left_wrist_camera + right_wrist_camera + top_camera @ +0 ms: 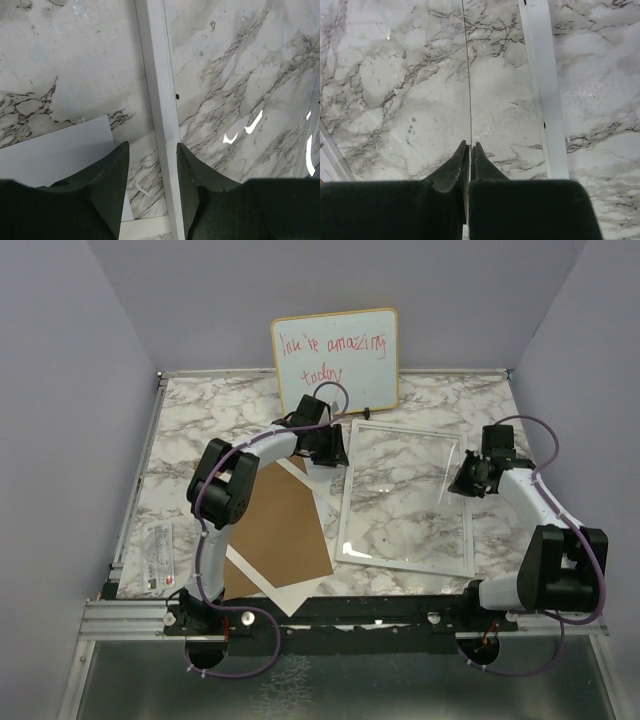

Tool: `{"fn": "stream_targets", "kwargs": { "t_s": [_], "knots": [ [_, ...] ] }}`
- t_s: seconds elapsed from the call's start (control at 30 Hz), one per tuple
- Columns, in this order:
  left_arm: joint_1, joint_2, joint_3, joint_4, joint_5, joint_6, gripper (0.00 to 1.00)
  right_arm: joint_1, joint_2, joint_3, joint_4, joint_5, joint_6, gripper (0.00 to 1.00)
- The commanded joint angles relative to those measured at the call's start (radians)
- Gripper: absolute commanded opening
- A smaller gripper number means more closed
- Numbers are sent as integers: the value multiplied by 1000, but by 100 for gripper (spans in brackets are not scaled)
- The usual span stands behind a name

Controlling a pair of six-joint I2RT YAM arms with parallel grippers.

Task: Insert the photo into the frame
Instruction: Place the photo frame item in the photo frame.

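Item: the frame (405,565), thin white rim around a clear glossy pane, lying flat on the marble table (200,430), which shows through it. Behind the frame: whiteboard (335,360) with red handwriting, upright. Left of the frame: brown backing board (285,525), flat on a larger white sheet (288,602) whose corner reaches just beside the frame's left rim. The photo: no printed face is in view. Whether that white sheet is its plain back or a mat cannot be told. Left gripper (152,145): at the frame's far-left corner, jaws spread and straddling the white rim (157,75). One finger is right against the rim and the other stands off it over bare marble. Right gripper (470,145): at the frame's right side, just inside the right rim, jaws pressed together on the thin edge of the clear pane (467,75), seen edge-on as a fine dark line. Step in hand, as judged: opening the frame, with the left side bracing the rim while the right side raises the pane. Handling notes: centre the rim between the left fingers before closing, so the grip does not push the frame sideways. Seat it deep enough not to slip off the narrow moulding. Lift the pane slowly and evenly, since a thin glossy sheet held at one point will likely flex or slide. Keep the frame pinned flat throughout.
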Motion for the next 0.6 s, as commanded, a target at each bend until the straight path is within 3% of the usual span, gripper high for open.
{"fn": "stream_targets", "kwargs": {
  "t_s": [0.0, 0.57],
  "knots": [
    [-6, 29, 31, -3, -16, 14, 43, -2, 15, -17, -45, -1, 6, 1],
    [-7, 54, 44, -18, -12, 28, 40, -2, 28, -36, 28, 9, -26, 1]
  ]
}}
